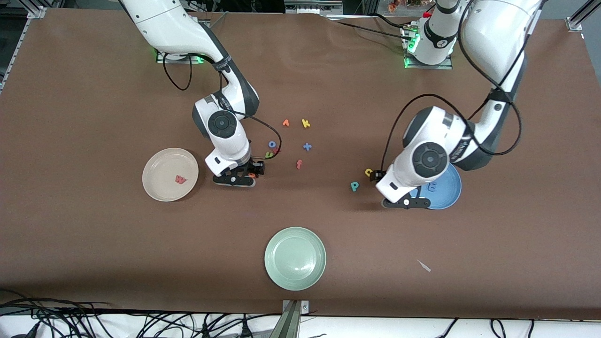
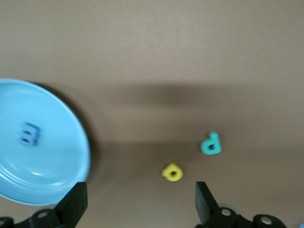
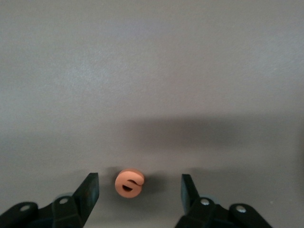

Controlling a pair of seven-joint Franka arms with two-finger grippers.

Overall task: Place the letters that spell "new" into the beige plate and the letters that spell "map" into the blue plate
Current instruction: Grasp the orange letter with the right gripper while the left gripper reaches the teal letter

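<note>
The beige plate (image 1: 159, 188) holds the pinkish-red "w" (image 1: 180, 179). My right gripper (image 1: 249, 176) (image 3: 138, 192) stands open low over the table beside that plate. The orange "e" (image 3: 129, 183) (image 1: 252, 175) lies flat between its fingers, touching neither. The green "n" (image 1: 269, 154) lies a little farther from the camera. The blue plate (image 1: 446, 199) (image 2: 52, 171) holds the blue "m" (image 1: 434, 187) (image 2: 29, 133). My left gripper (image 1: 381, 179) (image 2: 139, 204) is open and empty over the table beside this plate. Close by lie the yellow "a" (image 1: 368, 172) (image 2: 172, 172) and the teal "p" (image 1: 355, 186) (image 2: 211, 144).
Loose letters lie mid-table: a blue "o" (image 1: 272, 144), a small red letter (image 1: 277, 150), a pinkish-red "f" (image 1: 298, 164), a blue cross (image 1: 307, 146), a yellow "k" (image 1: 305, 123) and an orange piece (image 1: 286, 123). A pale green plate (image 1: 295, 257) sits nearest the camera.
</note>
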